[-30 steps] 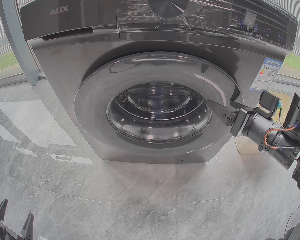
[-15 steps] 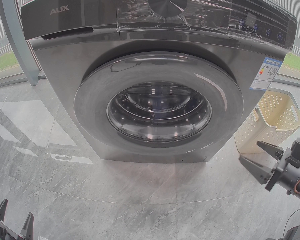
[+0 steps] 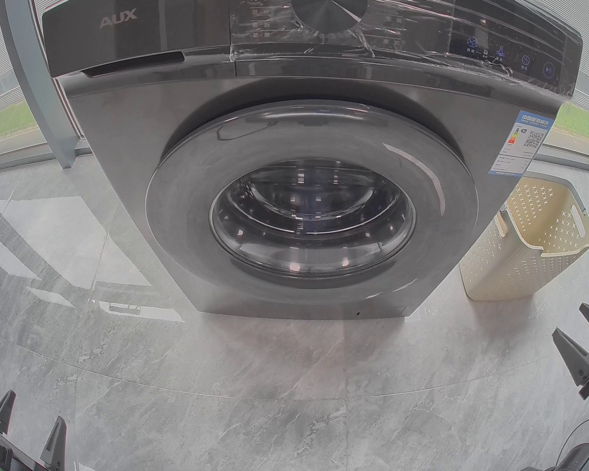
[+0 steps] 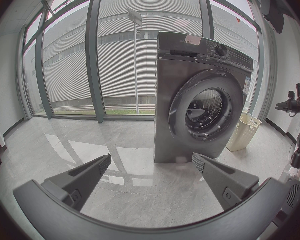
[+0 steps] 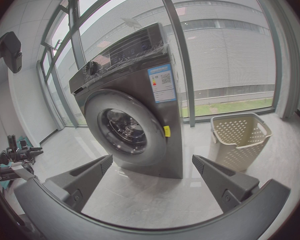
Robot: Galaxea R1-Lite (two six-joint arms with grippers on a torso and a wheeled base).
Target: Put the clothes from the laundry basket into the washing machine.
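The grey washing machine (image 3: 307, 132) stands straight ahead, its round glass door (image 3: 311, 217) shut against the front. A cream perforated laundry basket (image 3: 530, 243) sits on the floor to the machine's right; what I see of its inside (image 5: 238, 130) looks empty. My right gripper (image 3: 569, 320) hangs open low at the right, below the basket and apart from it, holding nothing (image 5: 151, 157). My left gripper (image 3: 34, 408) rests open at the lower left, far from the machine, also holding nothing (image 4: 151, 155).
Grey marble floor (image 3: 275, 387) spreads wide in front of the machine. Tall windows with metal frames (image 4: 91, 50) stand behind and beside it. The basket stands close to the machine's right side wall.
My right arm has pulled back from the door's right edge, moving level and to the right, which uncovered the basket. The door stays shut. The left gripper has not moved.
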